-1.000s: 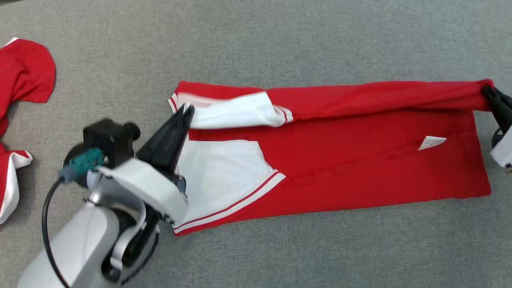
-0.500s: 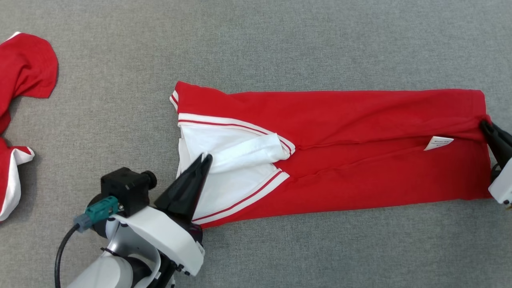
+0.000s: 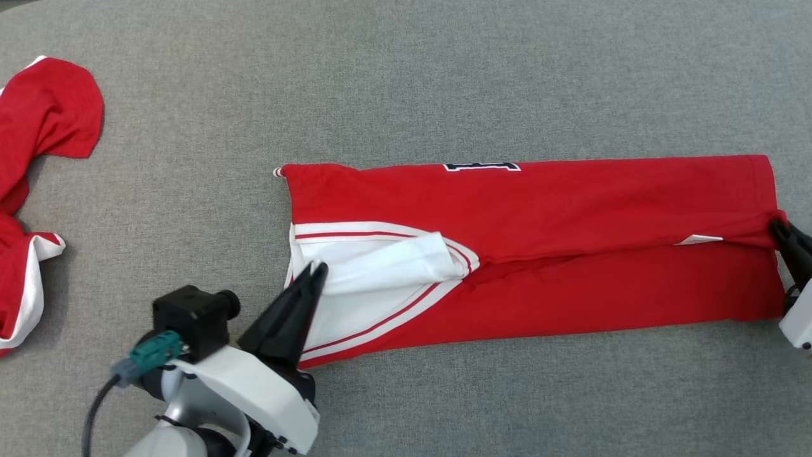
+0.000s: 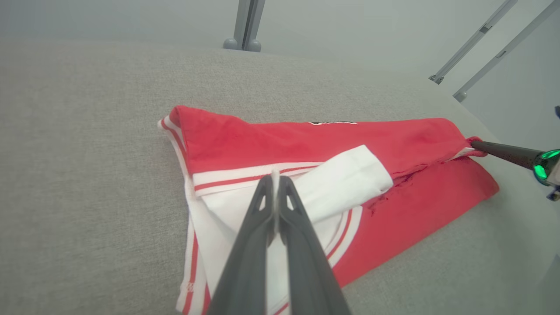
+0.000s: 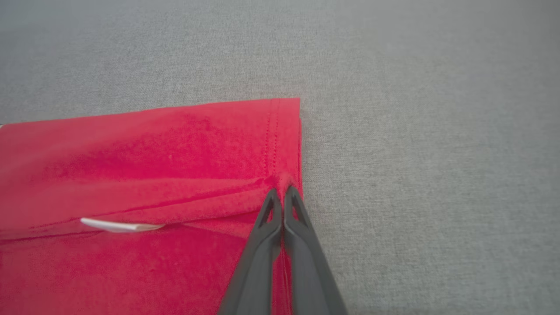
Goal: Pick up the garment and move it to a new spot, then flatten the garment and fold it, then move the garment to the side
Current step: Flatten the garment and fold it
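- The garment (image 3: 571, 209) lies flat on the grey bench (image 3: 444, 76), a long red strip whose long axis runs left to right across the head view, pretty much square to the robot.
- The left tool (image 3: 315, 273) is at the sleeve end. Its fingers are pressed together on the edge of the white sleeve (image 3: 387, 266), and the left wrist view shows a sliver of white caught between them.
- The right tool (image 3: 777, 225) is at the far opposite end, at the hem. It's pinched shut on the red cloth, which bunches up into a little pucker right at the fingertips in the right wrist view.
- So each arm has its own end, and the line between the two tools runs along the free edge of the upper layer, which is folded over from the far side toward the robot.
- That edge sits about halfway down the strip. A band of the lower layer shows on the robot's side of it, with a small white label (image 3: 698, 240) poking out at the seam near the right tool.
- Best guess: the lengthwise fold is basically laid, and the next move is for both tools to open and let go of the cloth.
- Another red garment (image 3: 44, 108) sits crumpled well off to the left, not touching anything.
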{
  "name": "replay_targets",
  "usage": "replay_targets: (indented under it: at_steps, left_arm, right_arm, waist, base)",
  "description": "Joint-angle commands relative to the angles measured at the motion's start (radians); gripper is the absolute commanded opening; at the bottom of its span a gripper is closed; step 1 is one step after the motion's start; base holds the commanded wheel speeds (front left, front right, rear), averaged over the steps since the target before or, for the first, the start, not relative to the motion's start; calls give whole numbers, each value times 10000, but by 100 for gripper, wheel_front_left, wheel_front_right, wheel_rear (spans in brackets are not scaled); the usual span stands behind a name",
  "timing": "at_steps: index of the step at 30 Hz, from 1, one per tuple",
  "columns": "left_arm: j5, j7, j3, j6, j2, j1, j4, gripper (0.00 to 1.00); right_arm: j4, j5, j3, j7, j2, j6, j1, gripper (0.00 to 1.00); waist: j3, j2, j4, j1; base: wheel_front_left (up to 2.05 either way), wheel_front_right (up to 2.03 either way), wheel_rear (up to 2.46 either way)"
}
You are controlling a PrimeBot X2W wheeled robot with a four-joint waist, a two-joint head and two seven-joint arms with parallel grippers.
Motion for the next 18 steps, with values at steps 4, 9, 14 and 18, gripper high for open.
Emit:
replay_targets:
  at_steps: [4,9,14,18]
  left_arm:
    - [-33,-16,-302,1,-240,162,715,0]
    - [118,-593,-166,292,-655,155,1559,100]
    - [220,-1131,163,636,-736,383,1893,100]
    - [503,-1901,567,1059,-754,613,2196,100]
  right_arm:
    - [155,-217,77,-70,164,-3,135,79]
    - [388,-408,-175,-241,414,-3,345,100]
    - [153,-927,-623,-561,337,-3,618,100]
    - [-107,-1823,-851,-1313,691,-3,806,100]
  waist:
    - [-136,0,-7,0]
    - [-522,0,55,0]
    - [-1025,0,90,0]
    - [-1653,0,67,0]
  base:
    - [0,0,0]
    - [0,0,0]
    - [0,0,0]
    - [0,0,0]
